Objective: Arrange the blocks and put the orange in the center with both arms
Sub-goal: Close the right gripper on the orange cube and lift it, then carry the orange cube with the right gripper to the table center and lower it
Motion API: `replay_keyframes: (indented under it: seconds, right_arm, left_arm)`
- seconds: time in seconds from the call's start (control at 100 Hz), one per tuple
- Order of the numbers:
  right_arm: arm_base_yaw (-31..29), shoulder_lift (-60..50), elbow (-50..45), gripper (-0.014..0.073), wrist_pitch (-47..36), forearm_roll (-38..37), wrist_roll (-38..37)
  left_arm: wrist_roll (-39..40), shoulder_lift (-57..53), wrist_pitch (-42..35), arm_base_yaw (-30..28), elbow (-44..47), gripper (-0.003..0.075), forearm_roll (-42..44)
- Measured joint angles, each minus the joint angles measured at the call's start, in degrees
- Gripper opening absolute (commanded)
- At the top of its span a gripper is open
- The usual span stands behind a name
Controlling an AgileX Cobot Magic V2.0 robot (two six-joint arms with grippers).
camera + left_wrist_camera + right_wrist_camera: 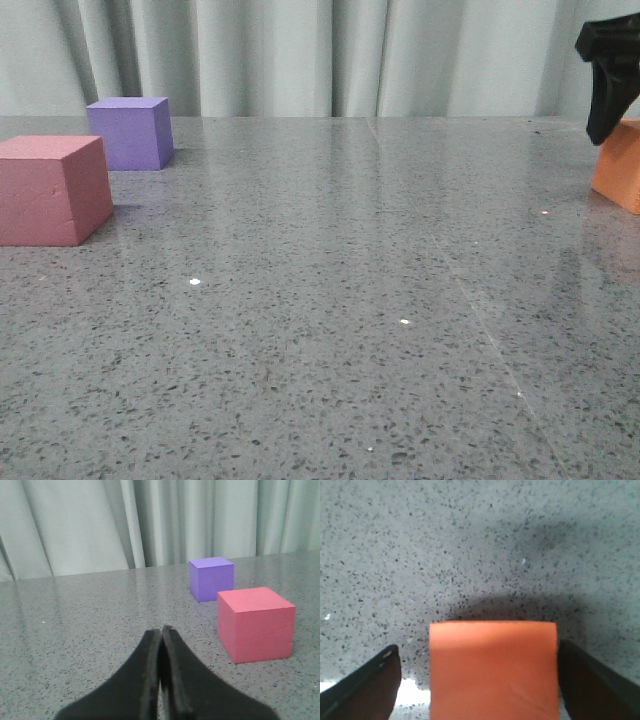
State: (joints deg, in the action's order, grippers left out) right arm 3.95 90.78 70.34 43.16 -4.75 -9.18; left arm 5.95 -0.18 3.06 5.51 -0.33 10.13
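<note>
The orange cube [621, 166] sits on the table at the far right edge of the front view. My right gripper [608, 85] hangs over it, open. In the right wrist view the orange cube [493, 670] lies between the spread fingers of the right gripper [477, 651]: one finger [580, 675] is at its side and the other finger [372, 682] stands off with a gap. At the far left are the pinkish-red cube [52, 190] and, behind it, the purple cube [131, 132]. My left gripper [161, 631] is shut and empty, short of the pinkish-red cube [256, 624] and purple cube [211, 578].
The grey speckled table [330, 300] runs back to a pale curtain [330, 55]. The wide stretch between the left pair of cubes and the orange cube holds nothing but small white flecks.
</note>
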Motion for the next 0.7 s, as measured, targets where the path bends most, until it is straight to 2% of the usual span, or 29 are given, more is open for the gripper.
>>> replay_keyframes:
  seconds: [0.15,0.22,0.29,0.41,0.48,0.7]
  right_arm:
    - [0.0,1.6,0.0,0.0619,0.0,0.0,-0.3]
    - [0.0,2.1,0.0,0.0587,0.0,0.0,-0.3]
    - [0.0,2.5,0.0,0.0503,0.1,0.0,-0.4]
    - [0.0,2.6,0.0,0.0297,0.5,0.0,-0.4]
    - [0.0,2.6,0.0,0.0234,0.5,0.0,-0.4]
    - [0.0,1.9,0.1,0.0236,0.9,2.0,-0.4]
  left_arm:
    - [0.0,0.0,0.0,0.0,0.0,-0.0019,0.0]
    - [0.0,0.0,0.0,0.0,0.0,-0.0019,0.0]
    - [0.0,0.0,0.0,0.0,0.0,-0.0019,0.0]
    - [0.0,0.0,0.0,0.0,0.0,-0.0019,0.0]
    - [0.0,0.0,0.0,0.0,0.0,-0.0019,0.0]
    - [0.0,0.0,0.0,0.0,0.0,-0.0019,0.0]
